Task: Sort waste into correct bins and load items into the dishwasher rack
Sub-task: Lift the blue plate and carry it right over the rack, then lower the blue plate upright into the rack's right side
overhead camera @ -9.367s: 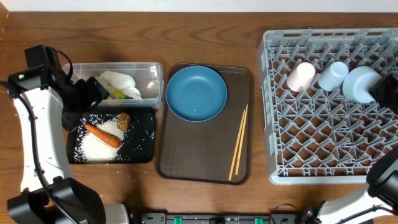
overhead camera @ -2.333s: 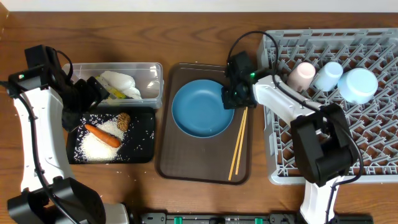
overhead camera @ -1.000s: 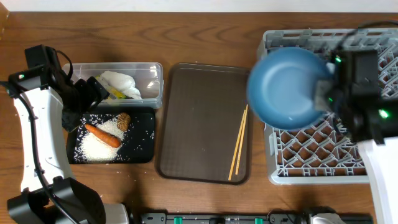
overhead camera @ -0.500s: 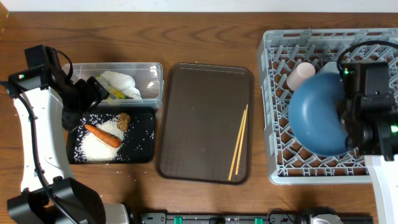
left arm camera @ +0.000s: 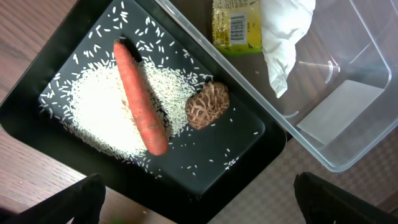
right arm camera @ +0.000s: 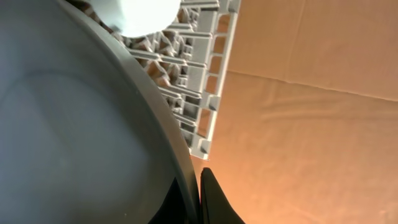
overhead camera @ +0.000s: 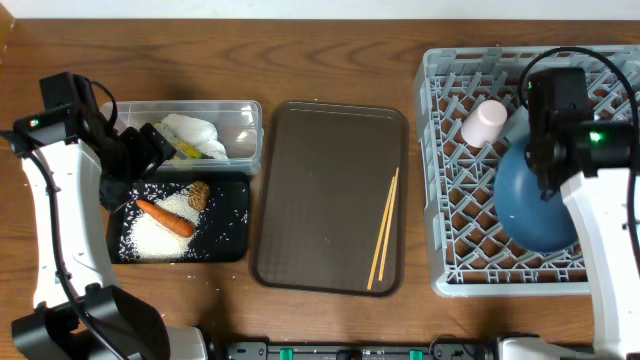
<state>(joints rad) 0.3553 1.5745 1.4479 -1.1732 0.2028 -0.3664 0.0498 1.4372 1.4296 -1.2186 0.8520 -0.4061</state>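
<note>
My right gripper [overhead camera: 548, 178] is shut on the rim of the dark-blue plate [overhead camera: 535, 210], which it holds tilted above the grey dishwasher rack [overhead camera: 470, 250]. In the right wrist view the plate [right arm camera: 74, 137] fills the left, pinched in the gripper [right arm camera: 198, 183]. A pink cup [overhead camera: 485, 122] sits in the rack. My left gripper [left arm camera: 202, 211] hangs open and empty above the black tray [left arm camera: 249, 155], which holds the carrot [left arm camera: 140, 99], the brown lump [left arm camera: 207, 107] and rice [left arm camera: 99, 118]. The clear tub [left arm camera: 348, 112] holds the napkin [left arm camera: 283, 31] and wrapper [left arm camera: 236, 25].
The wooden chopsticks [overhead camera: 384, 228] lie along the right side of the brown serving tray [overhead camera: 320, 200], between the bins and the rack. My left arm [overhead camera: 60, 220] runs down the table's left edge. The rice grains lie inside the black tray.
The right gripper has carried the plate up and to the right, tipping it steeper above the rack. The left arm and the waste have not moved.
</note>
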